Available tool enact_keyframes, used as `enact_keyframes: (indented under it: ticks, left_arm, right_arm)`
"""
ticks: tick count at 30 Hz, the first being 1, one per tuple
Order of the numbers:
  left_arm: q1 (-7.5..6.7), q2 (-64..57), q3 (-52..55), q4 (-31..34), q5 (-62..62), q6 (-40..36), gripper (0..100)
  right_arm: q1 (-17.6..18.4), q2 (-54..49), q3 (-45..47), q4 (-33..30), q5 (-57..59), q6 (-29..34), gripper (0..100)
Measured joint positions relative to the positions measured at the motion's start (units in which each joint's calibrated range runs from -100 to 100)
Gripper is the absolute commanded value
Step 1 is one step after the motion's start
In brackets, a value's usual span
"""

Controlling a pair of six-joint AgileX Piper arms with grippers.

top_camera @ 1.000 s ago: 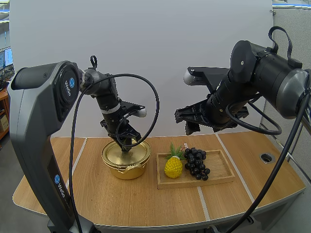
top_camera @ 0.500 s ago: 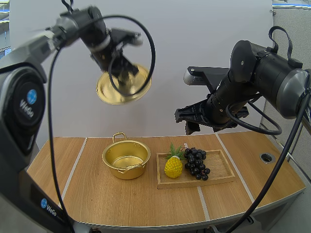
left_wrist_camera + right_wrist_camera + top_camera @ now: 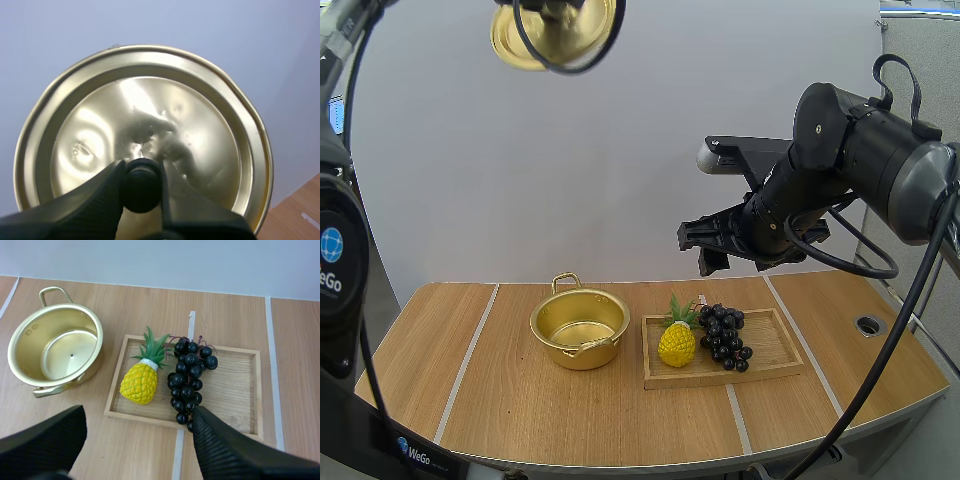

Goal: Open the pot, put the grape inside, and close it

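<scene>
left claw [image 3: 142, 186]: we grip the lid [image 3: 170, 95] by its knob, high, clearing the pot [image 3: 546, 312] | right claw [image 3: 139, 414]: spread, above grapes [image 3: 188, 382]

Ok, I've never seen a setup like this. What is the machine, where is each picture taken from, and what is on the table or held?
These are two robot arms, each ending in a black two-fingered gripper. The high view looks down over the wooden table from behind the arms; the other two pictures come from cameras on the wrists. On the table stand an open gold metal pot and, beside it, a flat wooden tray holding a yellow pineapple and a bunch of dark grapes. The left gripper pinches the black knob of a round gold metal lid, high above the table. The right gripper hangs open above the tray.
</scene>
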Motion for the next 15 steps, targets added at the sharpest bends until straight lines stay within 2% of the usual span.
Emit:
enact_keyframes:
  ticks: [8, 15]
  left_arm:
    - [0.0, -0.13, -8.99, 2.04, -0.28, -1.45, 0]
    - [0.0, -0.38, -11.86, 3.85, -5.0, -1.65, 0]
  right_arm:
    - [0.0, 1.98, 0.0, 0.0, -4.81, 0.68, 100]
    - [0.0, 11.69, 0.0, -1.43, -6.49, 2.11, 100]
